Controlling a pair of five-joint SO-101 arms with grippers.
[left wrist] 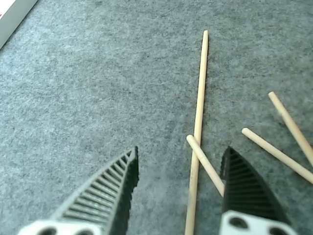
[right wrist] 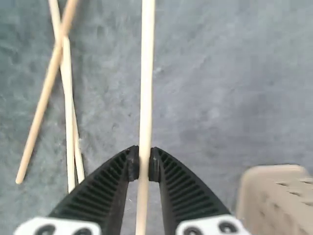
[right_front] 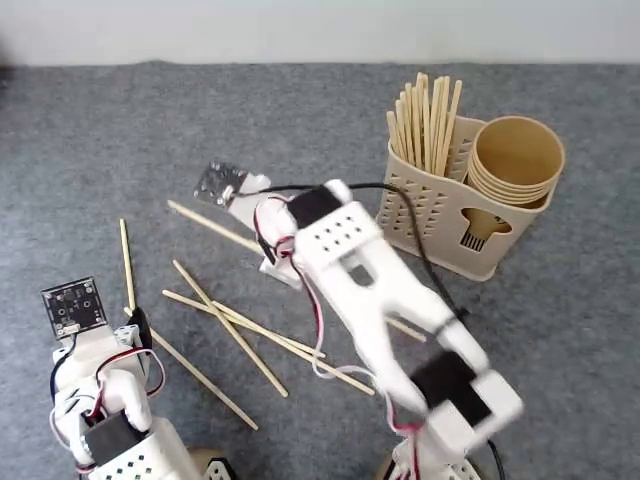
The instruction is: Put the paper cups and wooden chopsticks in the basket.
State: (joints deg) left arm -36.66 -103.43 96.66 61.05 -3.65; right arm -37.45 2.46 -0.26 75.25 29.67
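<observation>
On the grey mat (right_front: 100,130): right gripper (right wrist: 143,164) clamped on 1 chopstick (right wrist: 146,73).
Lift clear, then tilt upright over the nearby basket (right_front: 440,215); left gripper (left wrist: 181,152), wide apart and empty, hovers over loose chopsticks (left wrist: 198,88).

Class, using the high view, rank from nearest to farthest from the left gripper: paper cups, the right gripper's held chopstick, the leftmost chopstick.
1. Leftmost chopstick, beside the left gripper.
2. Held chopstick, mid-table in the right gripper.
3. Paper cups, far right in the basket.
</observation>
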